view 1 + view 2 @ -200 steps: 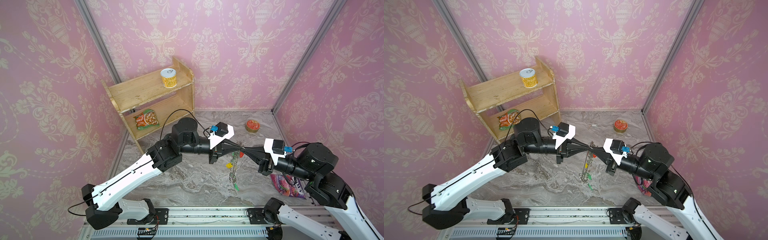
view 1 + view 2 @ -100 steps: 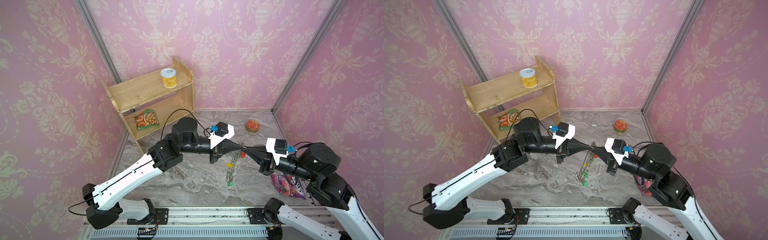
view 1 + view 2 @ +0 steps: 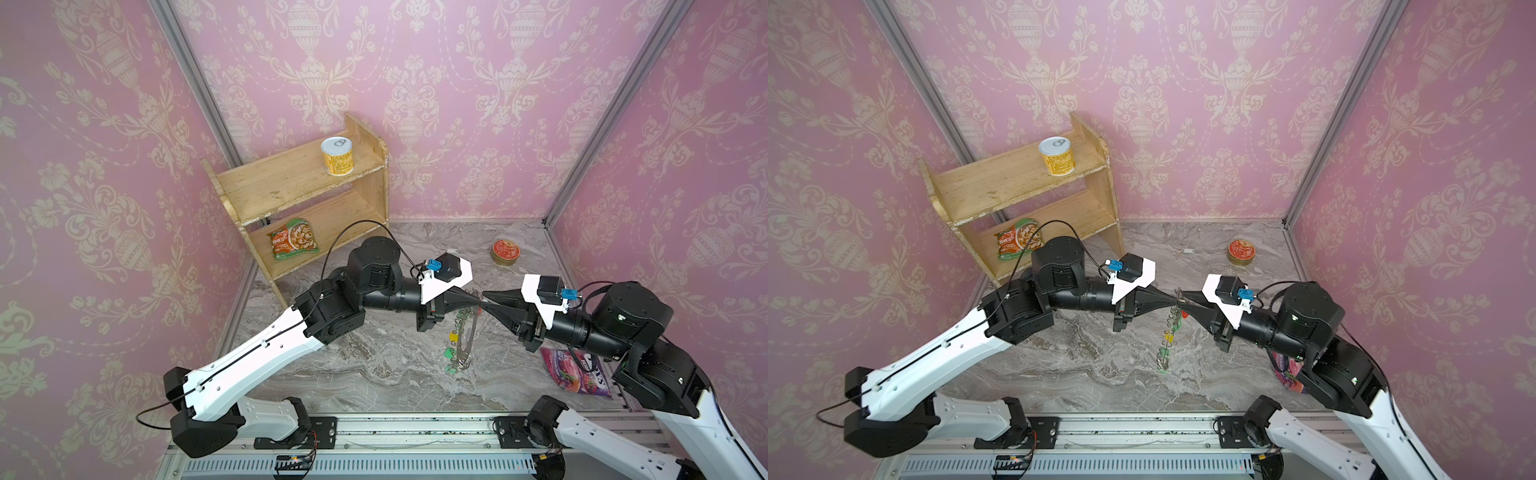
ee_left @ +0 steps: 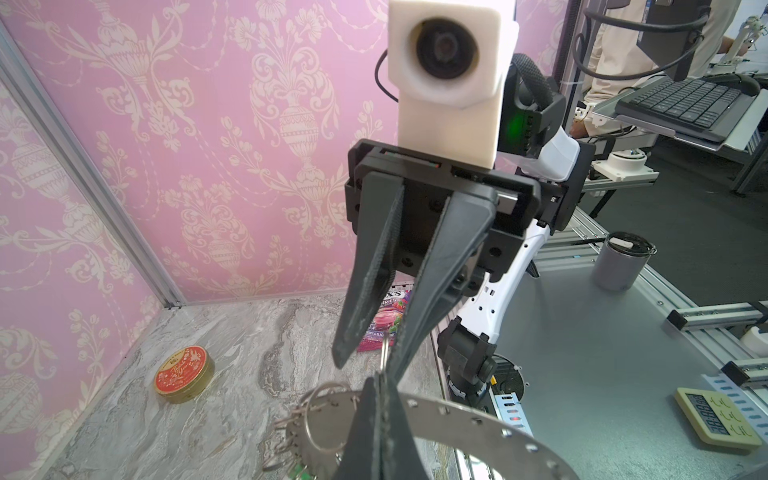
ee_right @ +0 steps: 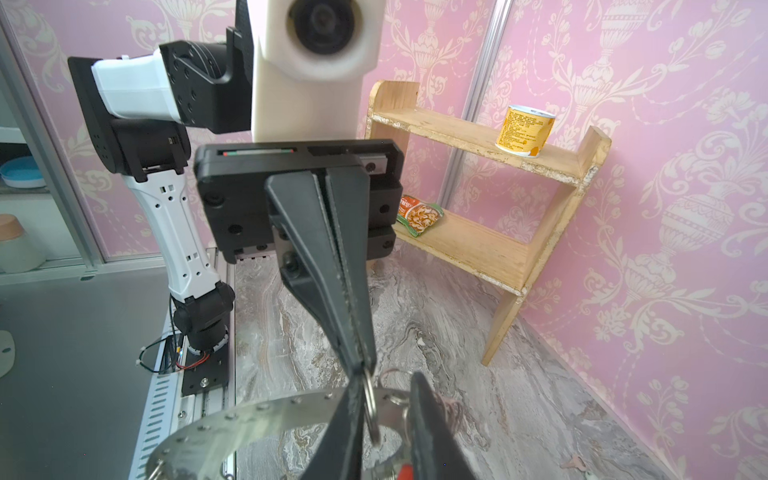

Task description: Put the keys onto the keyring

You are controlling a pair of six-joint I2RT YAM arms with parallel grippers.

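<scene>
The left end effector (image 4: 376, 384) is pinched tight on the rim of the keyring (image 4: 457, 415), which hangs edge-on over the middle of the worktop (image 3: 374, 374). The right end effector (image 4: 370, 363) meets it tip to tip, jaws slightly parted with a wire loop (image 4: 385, 353) between them; contact is unclear. The keys (image 3: 448, 353) dangle below, too small to count

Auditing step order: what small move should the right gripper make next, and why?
Probably close the right gripper on the wire loop: its jaws stand open with a wire loop between them, the left gripper clamps the keyring, and what looks like a white-tagged key lies loose on the table behind.
</scene>
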